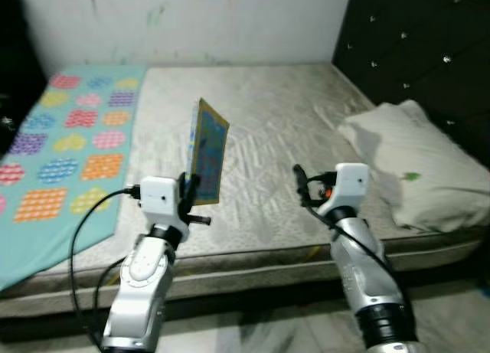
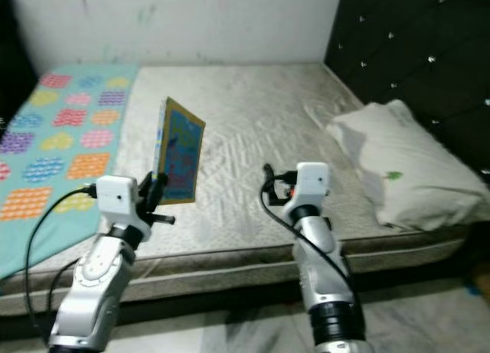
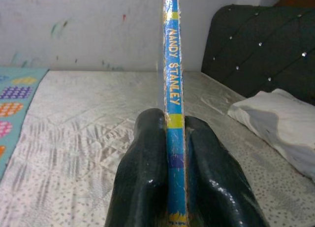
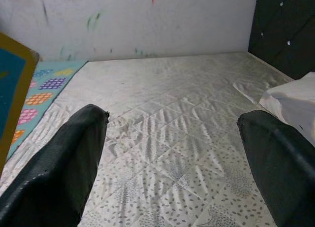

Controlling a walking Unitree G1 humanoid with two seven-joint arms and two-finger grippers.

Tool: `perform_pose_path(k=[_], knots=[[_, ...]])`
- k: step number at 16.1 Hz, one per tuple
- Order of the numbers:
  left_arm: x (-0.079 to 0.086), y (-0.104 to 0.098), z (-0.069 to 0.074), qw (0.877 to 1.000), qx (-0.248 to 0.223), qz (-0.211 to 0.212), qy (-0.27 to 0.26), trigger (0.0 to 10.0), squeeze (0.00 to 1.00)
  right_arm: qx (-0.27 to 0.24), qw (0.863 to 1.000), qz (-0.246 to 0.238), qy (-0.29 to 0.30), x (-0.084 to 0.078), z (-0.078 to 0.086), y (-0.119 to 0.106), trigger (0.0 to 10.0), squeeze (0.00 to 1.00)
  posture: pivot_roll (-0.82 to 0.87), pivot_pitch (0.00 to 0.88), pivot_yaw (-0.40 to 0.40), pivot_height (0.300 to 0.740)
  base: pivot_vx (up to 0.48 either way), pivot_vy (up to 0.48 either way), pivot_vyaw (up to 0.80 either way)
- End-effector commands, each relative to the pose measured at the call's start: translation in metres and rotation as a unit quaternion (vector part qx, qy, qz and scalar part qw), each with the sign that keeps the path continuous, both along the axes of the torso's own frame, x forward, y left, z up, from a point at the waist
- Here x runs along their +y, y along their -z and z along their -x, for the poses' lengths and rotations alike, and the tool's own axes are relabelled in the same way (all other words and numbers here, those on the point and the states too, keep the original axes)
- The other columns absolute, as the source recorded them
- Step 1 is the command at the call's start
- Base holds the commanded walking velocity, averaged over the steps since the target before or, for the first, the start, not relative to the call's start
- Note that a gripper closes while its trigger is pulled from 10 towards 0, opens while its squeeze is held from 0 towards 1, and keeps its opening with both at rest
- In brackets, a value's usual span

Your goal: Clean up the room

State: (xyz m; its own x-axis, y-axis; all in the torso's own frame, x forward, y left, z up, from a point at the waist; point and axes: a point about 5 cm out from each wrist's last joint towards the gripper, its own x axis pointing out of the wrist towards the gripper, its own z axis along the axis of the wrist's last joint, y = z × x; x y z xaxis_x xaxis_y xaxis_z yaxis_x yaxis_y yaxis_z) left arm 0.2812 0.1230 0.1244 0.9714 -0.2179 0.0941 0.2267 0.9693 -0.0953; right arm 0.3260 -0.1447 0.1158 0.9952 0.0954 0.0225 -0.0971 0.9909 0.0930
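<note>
Left gripper (image 1: 189, 186) holds a thin book (image 1: 207, 150) upright over the near half of the bed (image 1: 291, 123), jaws closed on its spine edge near the lower end. In the left wrist view the two fingers (image 3: 142, 187) pinch either side of the spine, which reads "NANDY STANLEY". Right gripper (image 4: 172, 153) hovers beside it over the bare mattress, jaws spread wide, holding nothing.

Book stands on end: long axis close to vertical, leaning slightly away from the robot at the top. Spine edge faces back toward the left wrist; blue cover with yellow border faces the robot's right, toward the pillow (image 1: 417, 165) by the black headboard (image 1: 413, 39). Patterned blanket (image 1: 65, 138) lies on the far left of the bed, well apart from the book.

Risks, as I judge them:
- Grip is low on a tall, thin object. Most of the book stands above the jaws, so a quick swing or turn of the arm could lever it sideways and let it pivot or slip out.
- Glossy cover against smooth fingers; little friction to spare.
- If dropped from here it lands on the mattress, so little harm, but it would need picking up flat, which is harder.
- Cable loop at the left wrist hangs near the bed edge and could snag.
</note>
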Motion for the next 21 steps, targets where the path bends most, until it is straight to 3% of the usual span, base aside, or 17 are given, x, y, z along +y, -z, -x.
perform_pose_path(k=[1,10,15,21], knots=[[0.0005,-0.0138,-0.0016,0.999,-0.035,0.004,0.005,10.0,0.0,-0.008,1.0,-0.004,-0.005,0.0023,-0.0018,-0.0042,10.0,0.0,-0.02,0.015,-0.065,0.74,0.27,0.0,0.0],[0.0003,-0.0132,-0.0015,0.999,-0.033,0.002,0.007,10.0,0.0,-0.007,1.0,-0.006,-0.004,0.0006,-0.001,-0.0024,10.0,0.0,-0.02,0.02,-0.064,0.74,0.301,0.0,0.0],[0.0035,-0.0078,-0.0013,1.0,-0.016,-0.015,-0.01,10.0,0.0,-0.003,1.0,0.002,-0.001,-0.0008,0.0049,0.0021,10.0,0.0,-0.02,0.02,-0.064,0.74,0.0,0.0,0.0],[0.002,-0.0103,-0.0019,1.0,-0.021,-0.009,-0.006,10.0,0.0,-0.01,1.0,0.011,-0.008,0.0003,0.0039,-0.0002,10.0,0.0,-0.02,0.016,-0.067,0.74,0.0,0.0,0.51]])
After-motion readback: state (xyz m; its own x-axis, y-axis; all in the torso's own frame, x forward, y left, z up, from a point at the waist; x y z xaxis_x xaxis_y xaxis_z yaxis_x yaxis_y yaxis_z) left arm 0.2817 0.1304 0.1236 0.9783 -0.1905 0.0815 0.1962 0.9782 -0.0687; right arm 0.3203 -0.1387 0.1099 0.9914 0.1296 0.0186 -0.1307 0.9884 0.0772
